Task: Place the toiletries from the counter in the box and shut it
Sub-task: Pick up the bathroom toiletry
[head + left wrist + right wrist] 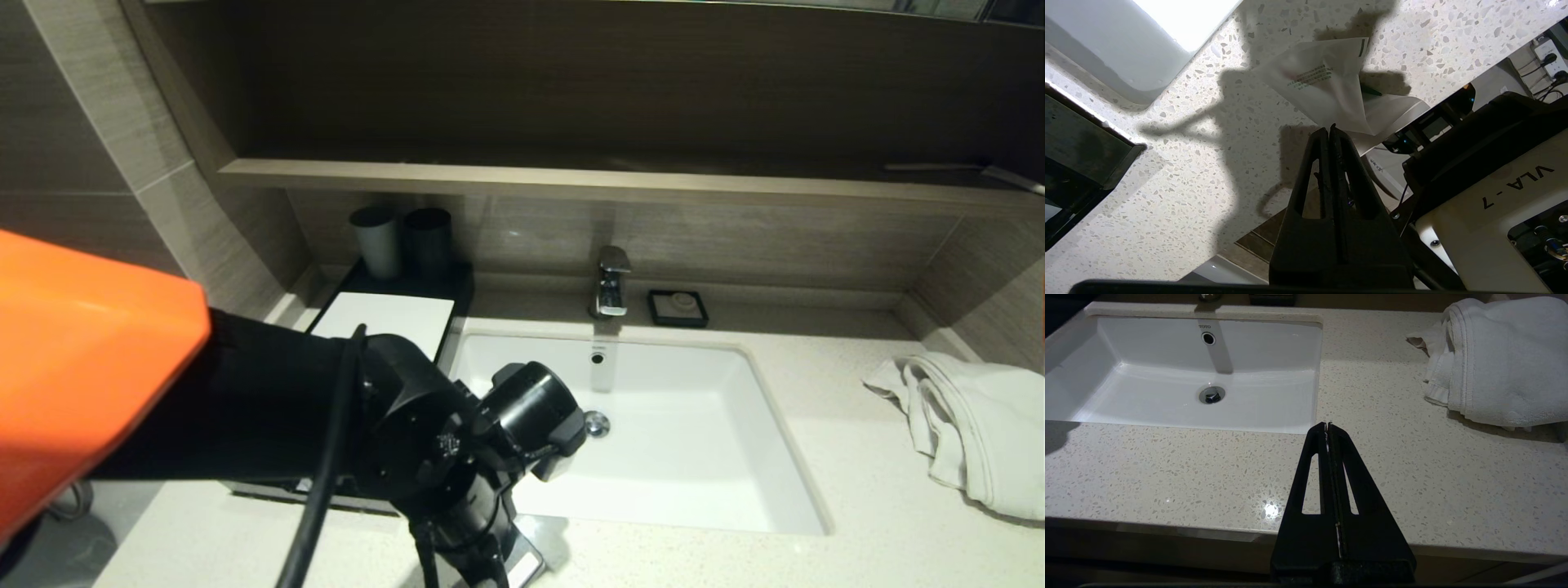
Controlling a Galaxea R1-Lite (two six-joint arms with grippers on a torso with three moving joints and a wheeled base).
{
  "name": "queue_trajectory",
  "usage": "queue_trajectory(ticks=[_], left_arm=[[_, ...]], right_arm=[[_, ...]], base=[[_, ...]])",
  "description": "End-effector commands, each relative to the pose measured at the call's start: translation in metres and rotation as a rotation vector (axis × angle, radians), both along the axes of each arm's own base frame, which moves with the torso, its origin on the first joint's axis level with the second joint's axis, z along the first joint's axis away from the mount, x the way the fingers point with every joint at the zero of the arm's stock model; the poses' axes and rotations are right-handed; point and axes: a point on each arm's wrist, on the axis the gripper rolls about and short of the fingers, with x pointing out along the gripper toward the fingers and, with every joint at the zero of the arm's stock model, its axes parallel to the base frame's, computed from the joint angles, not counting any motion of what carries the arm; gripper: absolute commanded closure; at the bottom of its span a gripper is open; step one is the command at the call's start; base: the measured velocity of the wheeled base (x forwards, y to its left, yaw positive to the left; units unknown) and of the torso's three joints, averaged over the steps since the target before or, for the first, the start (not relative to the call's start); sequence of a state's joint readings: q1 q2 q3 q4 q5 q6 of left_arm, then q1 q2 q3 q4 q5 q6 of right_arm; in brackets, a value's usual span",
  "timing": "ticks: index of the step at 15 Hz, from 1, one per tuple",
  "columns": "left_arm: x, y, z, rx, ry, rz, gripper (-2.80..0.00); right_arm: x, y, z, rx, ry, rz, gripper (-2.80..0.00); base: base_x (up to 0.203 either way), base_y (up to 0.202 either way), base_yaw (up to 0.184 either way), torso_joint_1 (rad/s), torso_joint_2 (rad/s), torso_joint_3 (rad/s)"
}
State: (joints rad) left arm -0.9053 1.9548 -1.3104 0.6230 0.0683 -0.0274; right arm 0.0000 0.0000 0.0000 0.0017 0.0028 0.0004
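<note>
A translucent white toiletry packet (1323, 85) with green print stands tilted up off the speckled counter (1208, 171), close to the counter's front edge. My left gripper (1329, 130) is shut, its tips pinching that packet's near edge. A second pale packet (1396, 110) lies under it. The black box (384, 320) with its white top panel sits at the back left, and its open drawer's dark corner (1090, 163) shows beside the sink. My left arm (457, 457) hides the packets in the head view. My right gripper (1327, 424) hangs shut and empty over the front counter, right of the sink.
The white sunken sink (694, 482) fills the middle, with a faucet (611, 282) and a small black soap dish (678, 308) behind it. Two dark cups (404, 241) stand behind the box. A white towel (971, 425) lies at the right. The robot's base (1494, 196) sits below the counter edge.
</note>
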Motion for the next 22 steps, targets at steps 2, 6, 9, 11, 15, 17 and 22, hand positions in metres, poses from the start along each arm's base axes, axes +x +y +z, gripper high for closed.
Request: queue_trajectory(ticks=[2,6,9,11,15,17,22], left_arm=[[-0.003,-0.002,0.000,0.006,0.001,-0.018,0.00],[-0.006,-0.003,0.000,0.014,-0.004,-0.055,0.00],[-0.011,-0.006,0.001,0.014,-0.011,-0.090,0.00],[-0.009,-0.008,-0.002,0.015,-0.014,-0.088,0.00],[-0.007,-0.011,-0.008,0.031,-0.005,-0.087,0.00],[-0.005,-0.012,-0.012,0.053,-0.020,-0.076,0.00],[-0.004,-0.013,-0.009,0.042,-0.029,-0.070,-2.80]], right_arm=[[0.000,0.000,0.000,0.000,0.000,0.000,0.00],[0.000,0.000,0.000,0.000,0.000,0.000,0.00],[0.000,0.000,0.000,0.000,0.000,0.000,0.00],[0.000,0.000,0.000,0.000,0.000,0.000,0.00],[0.000,0.000,0.000,0.000,0.000,0.000,0.00],[0.000,0.000,0.000,0.000,0.000,0.000,0.00],[0.000,0.000,0.000,0.000,0.000,0.000,0.00]], base=[[0.000,0.000,0.000,0.000,0.00,0.000],[0.000,0.000,0.000,0.000,0.00,0.000],[0.000,0.000,0.000,0.000,0.00,0.000],[0.000,0.000,0.000,0.000,0.00,0.000],[0.000,0.000,0.000,0.000,0.00,0.000],[0.000,0.000,0.000,0.000,0.00,0.000],[0.000,0.000,0.000,0.000,0.00,0.000]])
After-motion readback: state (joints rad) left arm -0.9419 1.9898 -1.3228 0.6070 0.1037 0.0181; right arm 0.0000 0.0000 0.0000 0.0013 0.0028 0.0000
